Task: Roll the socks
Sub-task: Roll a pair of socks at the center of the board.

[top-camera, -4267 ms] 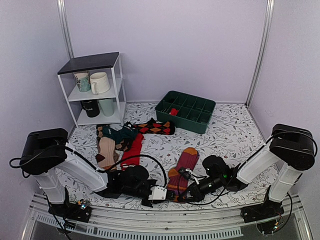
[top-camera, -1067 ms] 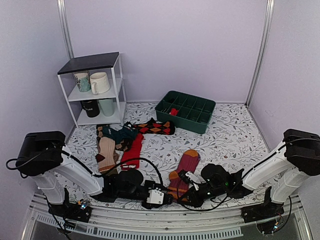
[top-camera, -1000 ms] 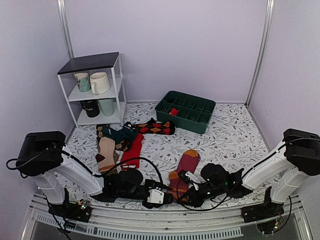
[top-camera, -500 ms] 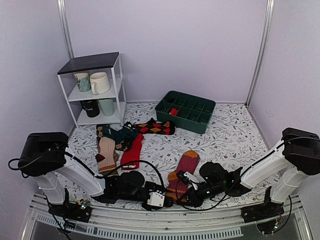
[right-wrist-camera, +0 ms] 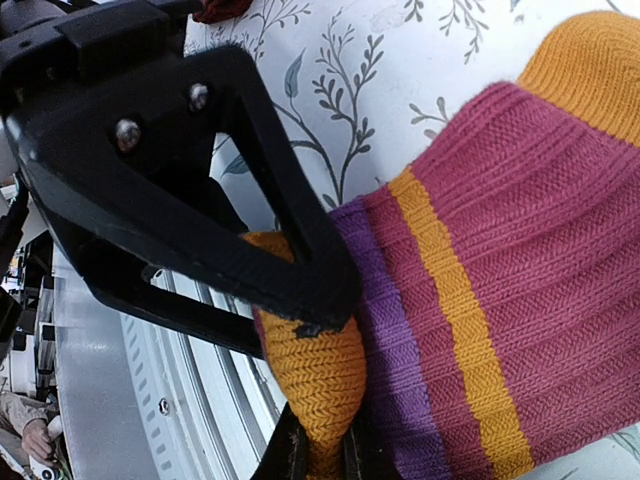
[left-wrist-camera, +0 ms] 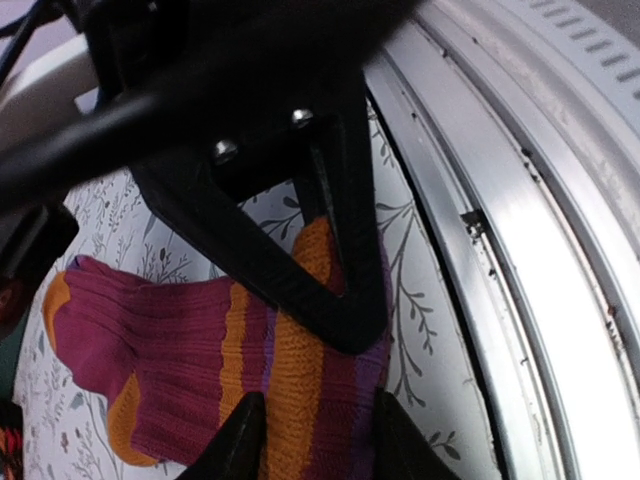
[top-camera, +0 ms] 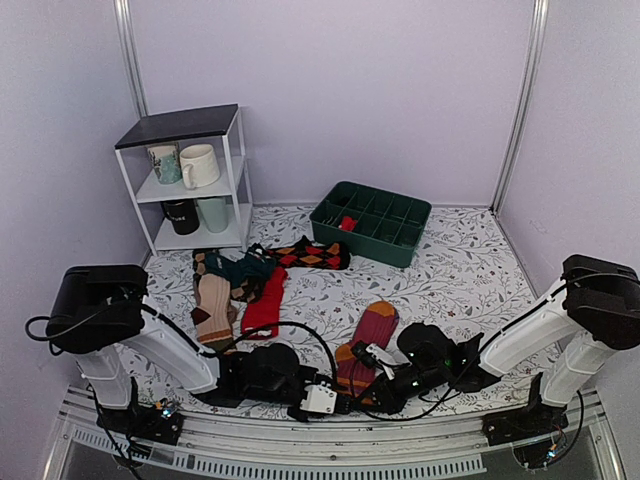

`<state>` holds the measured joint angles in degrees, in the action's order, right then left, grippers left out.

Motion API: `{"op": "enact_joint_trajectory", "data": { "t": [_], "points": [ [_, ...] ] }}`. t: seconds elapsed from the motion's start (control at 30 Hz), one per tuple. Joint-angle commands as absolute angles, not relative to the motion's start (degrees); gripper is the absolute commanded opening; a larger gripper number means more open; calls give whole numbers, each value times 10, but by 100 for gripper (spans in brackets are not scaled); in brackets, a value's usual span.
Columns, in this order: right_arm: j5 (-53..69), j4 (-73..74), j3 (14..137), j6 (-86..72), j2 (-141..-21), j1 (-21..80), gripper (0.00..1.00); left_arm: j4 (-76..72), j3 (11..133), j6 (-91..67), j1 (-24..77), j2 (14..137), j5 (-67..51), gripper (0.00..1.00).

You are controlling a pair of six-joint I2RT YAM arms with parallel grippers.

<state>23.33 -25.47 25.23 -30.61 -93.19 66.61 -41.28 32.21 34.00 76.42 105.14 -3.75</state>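
Observation:
The maroon sock point(top-camera: 368, 335) with orange toe and purple-orange stripes lies near the table's front edge. In the right wrist view my right gripper point(right-wrist-camera: 322, 455) is shut on the bunched orange cuff end point(right-wrist-camera: 315, 375) of this sock point(right-wrist-camera: 520, 300). My left gripper point(top-camera: 335, 403) faces it from the left, almost touching my right gripper point(top-camera: 372, 388). In the left wrist view my left gripper point(left-wrist-camera: 318, 445) stands part open. Its fingertips point(left-wrist-camera: 240, 445) straddle the striped cuff, and the sock point(left-wrist-camera: 170, 350) stretches away to the left. More socks lie behind: red point(top-camera: 263, 305), argyle point(top-camera: 310, 253), brown striped point(top-camera: 212, 305), teal point(top-camera: 243, 267).
A green compartment tray point(top-camera: 330, 228) stands at the back, right of centre. A white shelf point(top-camera: 185, 175) holding mugs is at the back left. A metal rail point(left-wrist-camera: 520, 260) runs along the table's near edge, right beside both grippers.
My left gripper has slid a little to the right, closer to the right gripper, and its jaws have widened over the cuff. The right gripper keeps its pinch and has barely moved.

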Motion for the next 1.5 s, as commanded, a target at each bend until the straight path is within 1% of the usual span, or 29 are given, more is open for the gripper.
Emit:
{"op": "enact_joint_trajectory", "data": {
  "t": [0.0,0.13,0.27,0.3,0.4,0.5,0.57,0.63,0.7,0.77,0.8,0.87,0.97,1.1,1.2,1.47],
  "points": [
    [233,-134,232,-302,-968,668,6,-379,335,331,773,1062,-41,28],
    [232,-135,231,-303,-969,668,6,-371,338,320,773,1062,-52,0],
    [222,-134,231,-307,-966,667,10,-354,336,294,772,1055,-67,0],
    [214,-134,231,-307,-961,667,14,-348,336,283,770,1053,-74,0],
    [155,-134,230,-300,-923,667,32,-316,342,248,763,1054,-105,0],
    [66,-154,213,-270,-836,666,41,-269,354,210,751,1055,-131,0],
    [17,-207,178,-234,-769,667,47,-234,361,183,737,1050,-153,0],
    [-13,-286,127,-195,-703,669,49,-196,365,147,721,1043,-186,0],
    [-28,-396,64,-156,-655,670,52,-170,368,119,707,1044,-216,0],
    [-29,-479,16,-120,-641,675,53,-151,371,101,696,1054,-232,0],
    [-27,-496,7,-93,-646,680,53,-144,374,95,693,1060,-237,0],
    [-44,-492,16,-53,-671,710,53,-128,382,84,686,1074,-245,0],
    [-86,-458,63,8,-734,776,53,-113,390,77,681,1091,-257,0],
    [-155,-419,118,45,-819,846,54,-108,393,76,676,1100,-267,0],
    [-175,-424,132,63,-845,856,54,-103,396,79,673,1104,-272,0],
    [-161,-417,143,76,-871,856,54,-105,395,79,671,1106,-274,0]
  ]
}}
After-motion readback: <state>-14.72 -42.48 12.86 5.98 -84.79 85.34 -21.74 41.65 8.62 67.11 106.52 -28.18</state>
